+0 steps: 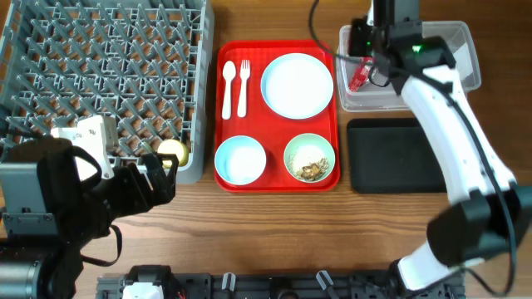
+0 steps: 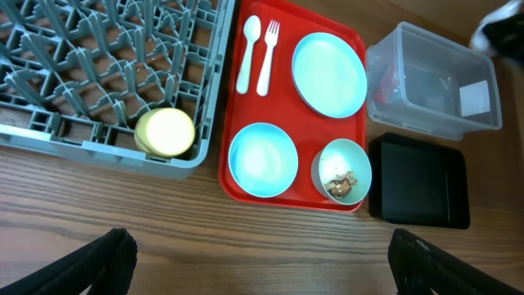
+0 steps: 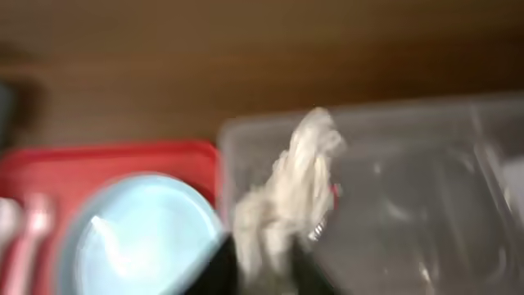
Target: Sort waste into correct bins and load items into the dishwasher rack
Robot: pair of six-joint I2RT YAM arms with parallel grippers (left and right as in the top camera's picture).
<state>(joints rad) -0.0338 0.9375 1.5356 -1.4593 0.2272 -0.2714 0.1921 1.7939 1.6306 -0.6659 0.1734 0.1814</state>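
Note:
My right gripper (image 1: pixel 371 71) hangs over the left end of the clear tub (image 1: pixel 453 50). It is opening on the crumpled white scrap (image 3: pixel 286 192), in a blurred view. The red foil wrapper (image 1: pixel 359 76) shows right beside it; I cannot tell whether it is held or lies in the tub. My left gripper (image 2: pixel 266 270) is open and empty above bare wood in front of the dishwasher rack (image 1: pixel 100 75). The yellow cup (image 2: pixel 165 132) stands in the rack's near right corner. The plate (image 1: pixel 297 85), fork (image 1: pixel 243 87), spoon (image 1: pixel 228 87), empty bowl (image 1: pixel 240 159) and the bowl with crumbs (image 1: pixel 310 159) sit on the red serving tray (image 1: pixel 218 116).
The shallow black tray (image 1: pixel 395 155) lies in front of the clear tub, right of the red serving tray. The left arm's dark body fills the lower left of the overhead view. The right arm reaches in from the lower right across the black tray.

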